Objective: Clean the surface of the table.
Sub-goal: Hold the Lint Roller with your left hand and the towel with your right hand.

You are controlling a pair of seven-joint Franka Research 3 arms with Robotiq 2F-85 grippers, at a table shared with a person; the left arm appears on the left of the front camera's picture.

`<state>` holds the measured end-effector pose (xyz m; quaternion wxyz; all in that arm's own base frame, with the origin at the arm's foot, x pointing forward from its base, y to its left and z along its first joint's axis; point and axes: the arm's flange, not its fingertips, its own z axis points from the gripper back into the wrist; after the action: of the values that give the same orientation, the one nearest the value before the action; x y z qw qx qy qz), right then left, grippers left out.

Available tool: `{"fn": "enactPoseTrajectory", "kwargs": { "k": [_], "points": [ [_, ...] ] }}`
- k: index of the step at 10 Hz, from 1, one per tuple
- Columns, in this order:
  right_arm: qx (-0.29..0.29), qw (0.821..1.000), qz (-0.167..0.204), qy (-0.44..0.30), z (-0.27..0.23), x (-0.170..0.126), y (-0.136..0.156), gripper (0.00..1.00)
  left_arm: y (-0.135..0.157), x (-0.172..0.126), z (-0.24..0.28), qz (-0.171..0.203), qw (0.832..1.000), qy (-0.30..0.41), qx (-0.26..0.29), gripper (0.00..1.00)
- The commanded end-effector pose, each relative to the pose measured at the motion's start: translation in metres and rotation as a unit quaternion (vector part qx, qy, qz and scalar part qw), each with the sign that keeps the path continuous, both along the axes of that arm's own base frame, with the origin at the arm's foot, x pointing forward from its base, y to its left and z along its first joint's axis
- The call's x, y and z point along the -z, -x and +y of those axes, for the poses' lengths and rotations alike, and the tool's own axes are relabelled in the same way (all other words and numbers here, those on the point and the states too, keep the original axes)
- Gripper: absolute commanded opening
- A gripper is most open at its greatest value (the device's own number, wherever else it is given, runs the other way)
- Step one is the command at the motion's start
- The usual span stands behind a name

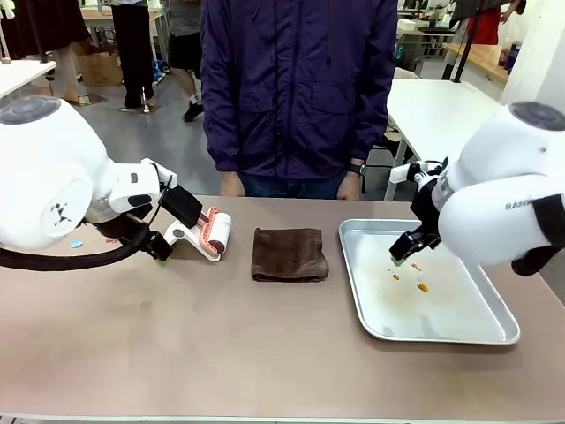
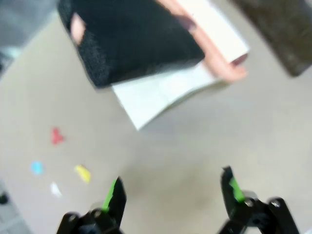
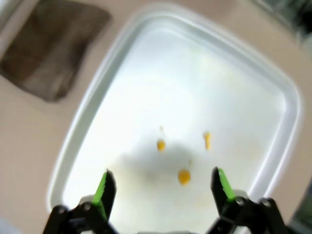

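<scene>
The brownish-tan table (image 1: 221,344) carries small coloured scraps at its left end: a blue one (image 1: 76,243) in the front view, and red (image 2: 57,136), blue (image 2: 36,167) and yellow (image 2: 83,173) ones in the left wrist view. My left gripper (image 1: 157,246) (image 2: 171,192) hangs open just above the bare table (image 2: 185,146), close to the scraps and holding nothing. A white and pink lint roller (image 1: 212,231) (image 2: 195,73) lies right beyond it. My right gripper (image 1: 408,247) (image 3: 163,187) is open and empty over a metal tray (image 1: 494,331) (image 3: 87,112).
A folded brown cloth (image 1: 290,254) (image 3: 53,48) (image 2: 287,34) lies mid-table between roller and tray. Orange spots (image 1: 422,286) (image 3: 184,176) dot the tray's floor under my right gripper. A person in a purple jacket (image 1: 296,88) stands at the far edge, hands by the table.
</scene>
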<state>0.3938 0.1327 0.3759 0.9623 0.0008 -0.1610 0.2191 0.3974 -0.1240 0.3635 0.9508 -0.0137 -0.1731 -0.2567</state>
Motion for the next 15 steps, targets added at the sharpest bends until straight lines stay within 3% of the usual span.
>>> {"fn": "enactPoseTrajectory", "kwargs": {
  "k": [1, 2, 4, 6, 8, 9, 11, 13, 15],
  "points": [
    [0.051, 0.994, 0.090, -0.045, -0.001, -0.031, 0.006, 1.00, 0.005, -0.026, 0.012, 0.081, 0.995, 0.046, -0.042, 1.00],
    [0.073, 0.987, 0.118, -0.076, -0.008, -0.044, 0.017, 1.00, 0.006, -0.035, 0.029, 0.114, 0.987, 0.087, -0.074, 1.00],
    [0.084, 0.971, 0.115, -0.193, -0.026, -0.078, 0.046, 1.00, 0.012, -0.051, 0.083, 0.142, 0.961, 0.208, -0.115, 1.00],
    [0.156, 0.940, 0.080, -0.293, -0.055, -0.106, 0.075, 1.00, 0.027, -0.056, 0.152, 0.169, 0.911, 0.370, -0.072, 1.00],
    [0.190, 0.897, 0.061, -0.394, -0.088, -0.117, 0.112, 1.00, 0.052, -0.056, 0.225, 0.135, 0.844, 0.514, -0.069, 1.00],
    [0.210, 0.878, 0.039, -0.428, -0.113, -0.118, 0.130, 1.00, 0.069, -0.055, 0.259, 0.102, 0.821, 0.558, -0.072, 1.00],
    [0.265, 0.830, 0.000, -0.491, -0.181, -0.113, 0.165, 1.00, 0.098, -0.061, 0.263, 0.052, 0.796, 0.595, -0.095, 1.00],
    [0.321, 0.780, -0.027, -0.536, -0.237, -0.101, 0.193, 1.00, 0.093, -0.045, 0.261, 0.049, 0.762, 0.634, -0.118, 1.00],
    [0.357, 0.741, -0.035, -0.568, -0.280, -0.080, 0.217, 1.00, 0.089, -0.040, 0.238, 0.036, 0.745, 0.655, -0.120, 1.00]
  ]
}}
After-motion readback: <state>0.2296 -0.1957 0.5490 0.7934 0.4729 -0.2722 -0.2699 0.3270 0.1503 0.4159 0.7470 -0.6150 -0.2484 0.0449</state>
